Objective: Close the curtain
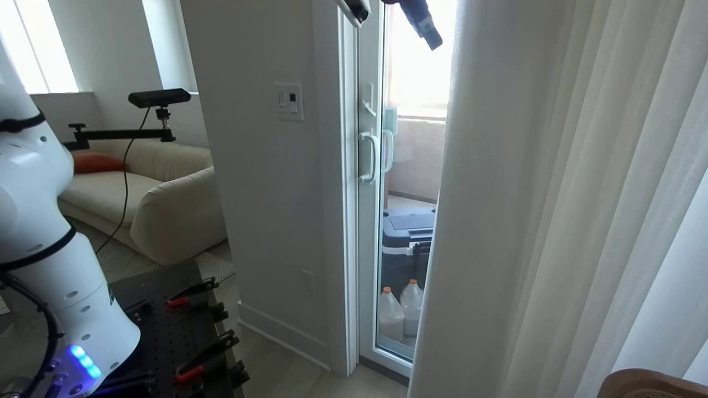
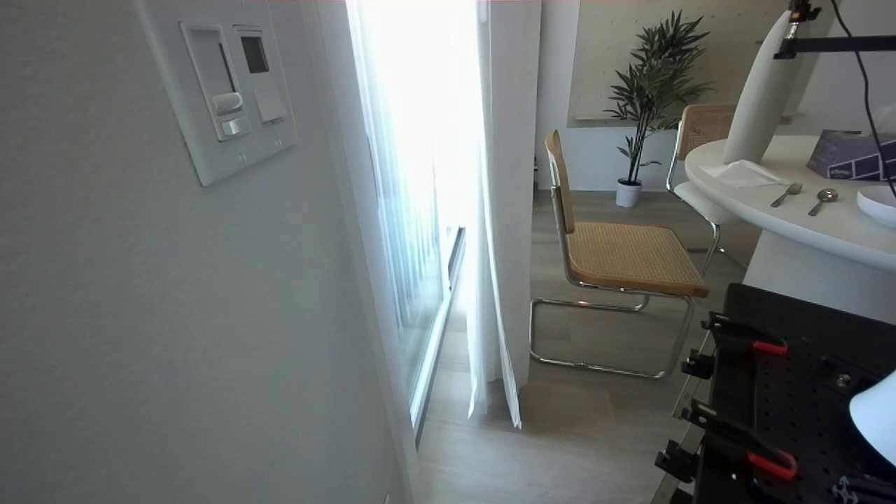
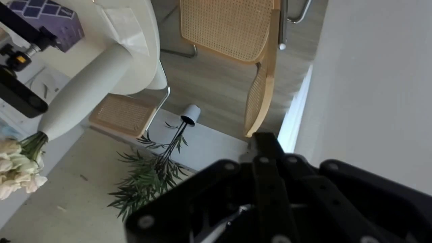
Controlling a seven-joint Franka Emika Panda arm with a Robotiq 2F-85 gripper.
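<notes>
The curtain hangs in pale vertical folds over the right side of an exterior view, with its near edge beside the glass door. It also shows as a narrow drape in an exterior view, its loose lower edge near the floor. In the wrist view the curtain fills the right side as a pale surface. My gripper points down in front of the bright door glass, just left of the curtain's edge in that view. In the wrist view my gripper has its fingers together, with no fabric seen between them.
A white-framed glass door with a handle stands beside the curtain. A cane chair stands near the curtain, and a white round table is behind it. The black base table carries clamps. A brown chair back shows low.
</notes>
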